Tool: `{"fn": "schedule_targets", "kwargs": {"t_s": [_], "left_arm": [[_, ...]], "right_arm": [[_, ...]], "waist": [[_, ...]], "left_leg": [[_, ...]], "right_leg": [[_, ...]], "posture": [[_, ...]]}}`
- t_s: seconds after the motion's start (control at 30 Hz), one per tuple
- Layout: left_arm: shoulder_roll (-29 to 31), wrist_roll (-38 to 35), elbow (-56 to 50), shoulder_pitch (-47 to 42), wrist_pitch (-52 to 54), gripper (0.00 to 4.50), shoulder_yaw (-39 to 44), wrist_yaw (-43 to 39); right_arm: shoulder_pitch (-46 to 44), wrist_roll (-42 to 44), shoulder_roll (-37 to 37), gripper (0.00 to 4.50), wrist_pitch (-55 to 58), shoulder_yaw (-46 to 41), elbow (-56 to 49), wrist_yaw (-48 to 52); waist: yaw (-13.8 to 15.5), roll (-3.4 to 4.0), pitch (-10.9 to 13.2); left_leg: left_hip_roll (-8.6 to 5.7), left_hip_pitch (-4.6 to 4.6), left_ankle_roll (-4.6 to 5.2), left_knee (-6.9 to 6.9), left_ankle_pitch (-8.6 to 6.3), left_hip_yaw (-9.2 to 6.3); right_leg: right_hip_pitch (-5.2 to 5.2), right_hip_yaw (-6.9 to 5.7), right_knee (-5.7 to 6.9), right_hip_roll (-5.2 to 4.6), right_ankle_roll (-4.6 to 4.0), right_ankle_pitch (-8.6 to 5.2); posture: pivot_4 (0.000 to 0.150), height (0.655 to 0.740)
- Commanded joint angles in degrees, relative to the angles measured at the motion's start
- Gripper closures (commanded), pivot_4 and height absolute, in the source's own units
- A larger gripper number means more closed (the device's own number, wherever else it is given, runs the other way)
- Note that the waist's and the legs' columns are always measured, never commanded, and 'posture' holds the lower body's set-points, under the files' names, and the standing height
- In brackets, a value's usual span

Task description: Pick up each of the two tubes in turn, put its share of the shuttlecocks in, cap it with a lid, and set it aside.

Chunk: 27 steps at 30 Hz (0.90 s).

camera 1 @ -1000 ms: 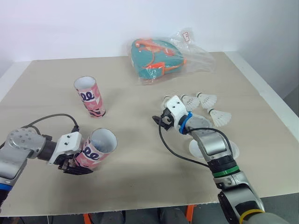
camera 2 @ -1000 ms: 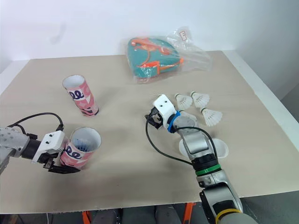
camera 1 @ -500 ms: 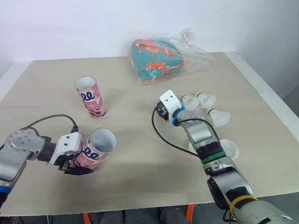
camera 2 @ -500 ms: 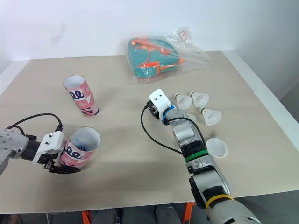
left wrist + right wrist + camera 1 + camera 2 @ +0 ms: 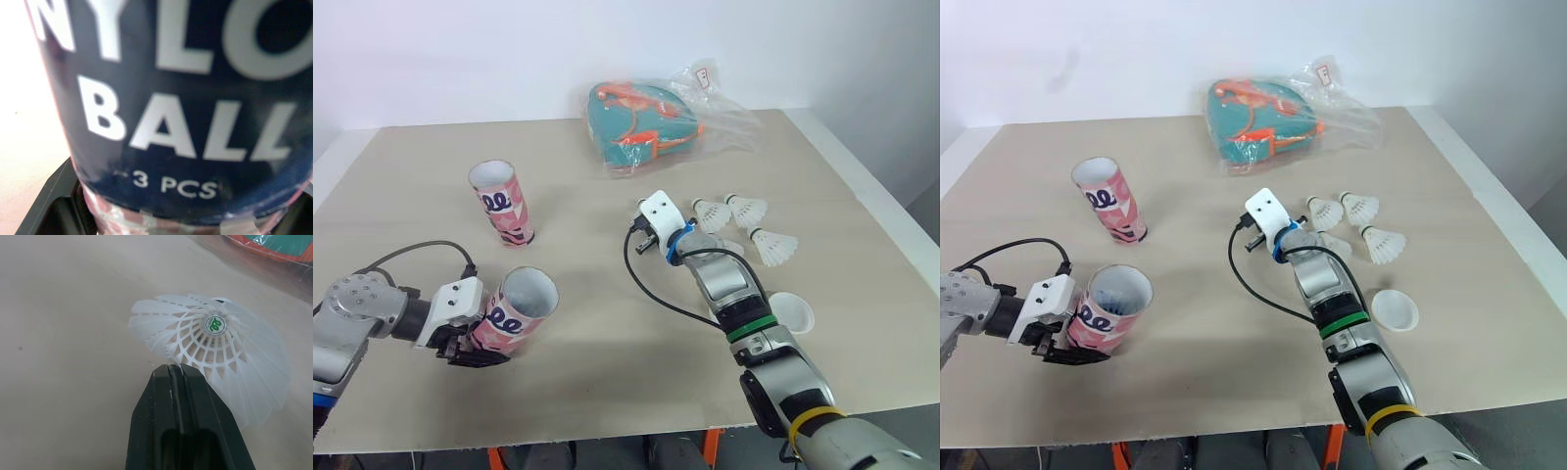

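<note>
Beige surface [image 5: 607, 377], lit evenly. At its near left, the left tool [image 5: 470, 345] is clamped on a tilted pink tube [image 5: 514, 311]. A second tube [image 5: 501, 204] stands upright behind it. Mid-surface, the right tool [image 5: 177, 368] is pinched together on a shuttlecock [image 5: 215, 335] by its skirt. Loose shuttlecocks [image 5: 744, 209] and a lid [image 5: 790, 311] lie further right.

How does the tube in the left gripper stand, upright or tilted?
Tilted. The tube in the left gripper leans, mouth up and toward the right; the other tube stands upright on the table.
</note>
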Motion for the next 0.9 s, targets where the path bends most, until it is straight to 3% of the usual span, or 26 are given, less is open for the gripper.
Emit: {"fn": "schedule_targets", "kwargs": {"t_s": [0.03, 0.17, 0.5, 0.77, 0.9], "left_arm": [[-1.1, -0.2, -1.8, 0.9, 0.6, 1.11, -2.6, 0.1], [-1.2, -0.1, -1.8, 0.7, 0.6, 1.11, -2.8, 0.2], [-1.7, 0.3, -1.5, 0.9, 0.3, 1.11, -3.1, 0.2], [-1.9, 0.6, -1.1, 1.0, -0.3, 1.11, -3.1, 0.1], [-1.8, 0.5, -1.0, 1.4, -0.5, 1.11, -2.9, -0.1]], "right_arm": [[-1.0, 0.6, 0.1, 4.47, -1.3, -1.1, -2.5, 0.5], [-0.8, 3.1, -0.8, 4.47, -2.5, -3.2, -4.1, 2.1], [3.1, 21.4, -7.3, 4.47, 1.3, -9.0, -23.0, 24.2], [5.0, 45.5, -18.2, 4.47, 12.9, -15.1, -41.6, 44.6], [6.3, 50.2, -20.9, 4.47, 13.8, -14.8, -46.4, 48.1]], "waist": [[0.0, 0.0, 0.0], [0.0, 0.0, 0.0], [0.4, 0.02, 0.0], [0.8, 0.08, 0.0], [0.8, 0.1, 0.1]], "left_leg": [[0.0, 0.0, 0.0, 0.0, 0.0, 0.0], [-0.02, -0.01, 0.0, 0.0, 0.0, 0.0], [-0.07, -0.06, 0.0, 0.0, 0.0, -0.02], [-0.07, -0.11, 0.01, 0.02, -0.01, -0.03], [-0.06, -0.07, 0.09, 0.01, -0.06, -0.03]], "right_leg": [[0.0, 0.0, 0.0, 0.0, 0.0, 0.0], [0.0, 0.0, 0.0, -0.02, 0.01, 0.0], [0.02, -0.01, -0.04, -0.08, 0.08, -0.04], [0.02, -0.02, -0.07, -0.1, 0.09, -0.05], [0.02, -0.03, -0.06, -0.08, 0.05, -0.09]], "posture": [[0.15, 0.74], [0.15, 0.74], [0.15, 0.74], [0.15, 0.74], [0.15, 0.74]]}}
